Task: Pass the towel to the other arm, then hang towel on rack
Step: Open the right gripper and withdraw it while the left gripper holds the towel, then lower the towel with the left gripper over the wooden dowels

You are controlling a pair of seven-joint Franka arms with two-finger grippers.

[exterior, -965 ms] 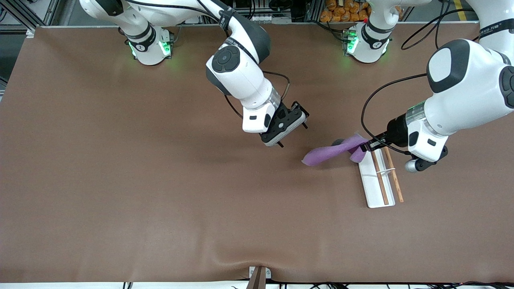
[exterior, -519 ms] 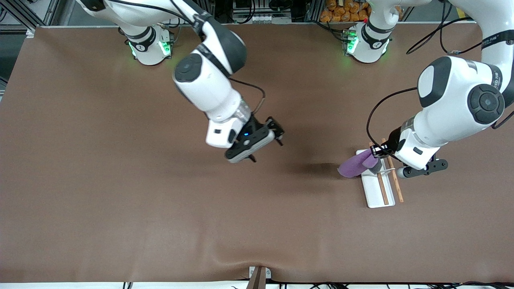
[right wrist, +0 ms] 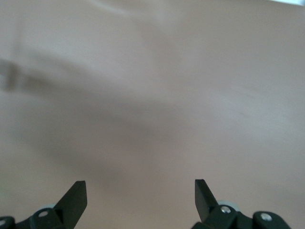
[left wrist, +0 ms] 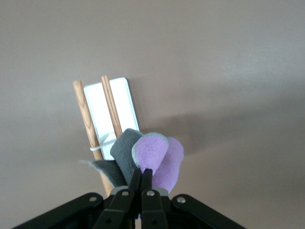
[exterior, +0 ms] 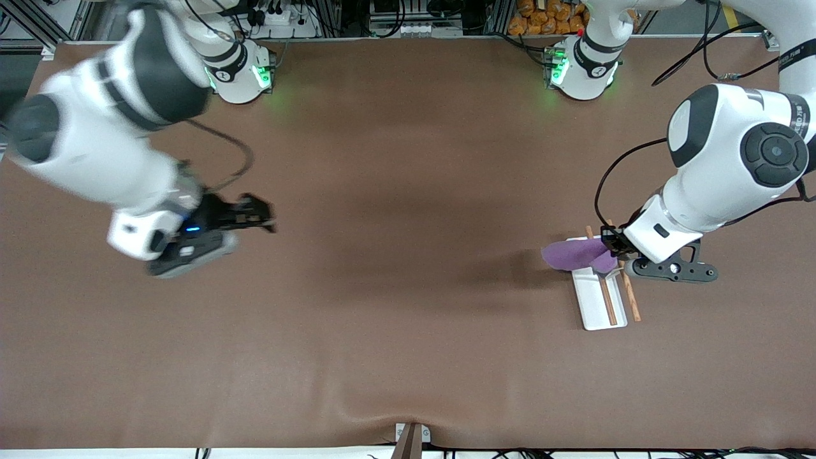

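Note:
The towel (exterior: 572, 253) is a lilac cloth with a grey underside, bunched and hanging from my left gripper (exterior: 610, 247), which is shut on one end of it. It droops over the end of the rack (exterior: 594, 299) that is farther from the front camera. The rack is a white base with two brown rods (exterior: 607, 303), toward the left arm's end of the table. The left wrist view shows the towel (left wrist: 164, 160) pinched at my left gripper (left wrist: 141, 175), with the rack (left wrist: 106, 107) below. My right gripper (exterior: 257, 215) hangs open and empty over bare table toward the right arm's end, seen also in its wrist view (right wrist: 140, 191).
A brown mat (exterior: 395, 306) covers the table. Both arm bases (exterior: 239, 70) (exterior: 583, 67) stand along the edge farthest from the front camera. A small bracket (exterior: 411, 437) sits at the nearest edge.
My right arm has swung away from the table's middle toward its own end, still open. My left gripper has carried the towel onto the rack's end, and the towel has bunched up.

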